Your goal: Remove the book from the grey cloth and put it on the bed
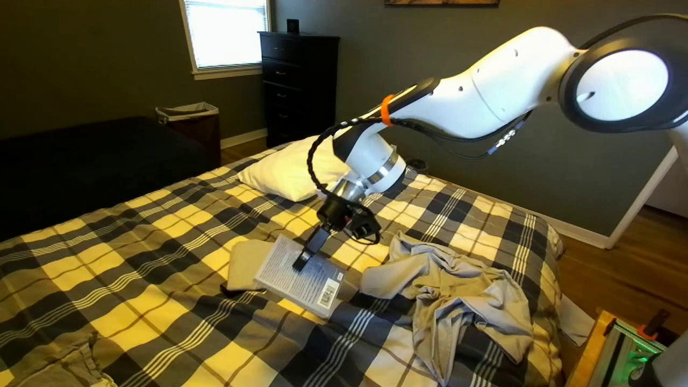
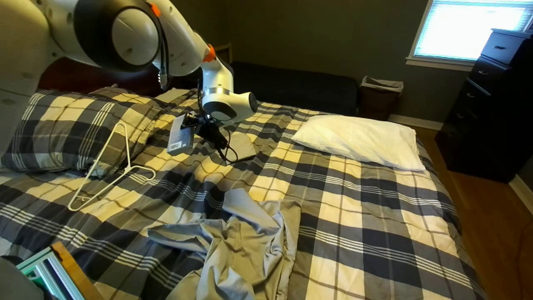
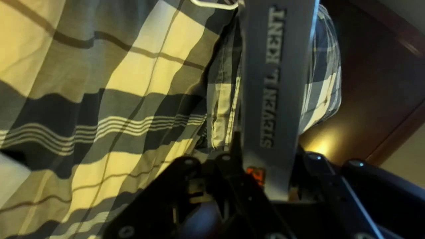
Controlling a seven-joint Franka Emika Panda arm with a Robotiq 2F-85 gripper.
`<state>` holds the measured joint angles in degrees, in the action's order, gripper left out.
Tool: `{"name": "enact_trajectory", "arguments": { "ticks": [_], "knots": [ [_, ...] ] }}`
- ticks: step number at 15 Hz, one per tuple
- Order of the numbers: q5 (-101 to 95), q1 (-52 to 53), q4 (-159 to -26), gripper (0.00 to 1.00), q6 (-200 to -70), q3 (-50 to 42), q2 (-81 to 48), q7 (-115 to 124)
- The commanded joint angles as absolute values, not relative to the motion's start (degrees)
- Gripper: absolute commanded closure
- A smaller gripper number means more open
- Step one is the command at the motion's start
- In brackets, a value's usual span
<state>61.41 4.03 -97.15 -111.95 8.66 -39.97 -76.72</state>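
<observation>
A grey book (image 1: pixel 290 282) with print and a barcode on its back cover hangs tilted in my gripper (image 1: pixel 302 260). In the wrist view the fingers (image 3: pixel 235 142) press on both sides of the book (image 3: pixel 275 83), whose spine reads "Steven L. Kent". The grey cloth (image 1: pixel 457 290) lies rumpled on the bed (image 1: pixel 183 333), well apart from the book in both exterior views. Over the plaid cover, the book (image 2: pixel 179 137) appears raised near the plaid pillows; whether its lower edge touches anything I cannot tell.
Close to the book lies a flat light-grey item (image 1: pixel 247 263). A white pillow (image 2: pixel 358 139) rests farther along the bed. A white hanger (image 2: pixel 125 171) lies against a plaid pillow (image 2: pixel 70 125). Another grey fabric piece (image 1: pixel 64 368) shows at a lower corner.
</observation>
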Motion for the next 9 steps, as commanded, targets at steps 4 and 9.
{"name": "enact_trajectory", "arguments": {
  "ticks": [4,9],
  "knots": [
    [54.7,15.1,-85.7,0.92,-114.3,6.4,-48.9,-49.6],
    [47.2,18.6,-78.8,0.92,-114.3,8.3,-54.4,-29.3]
  ]
}}
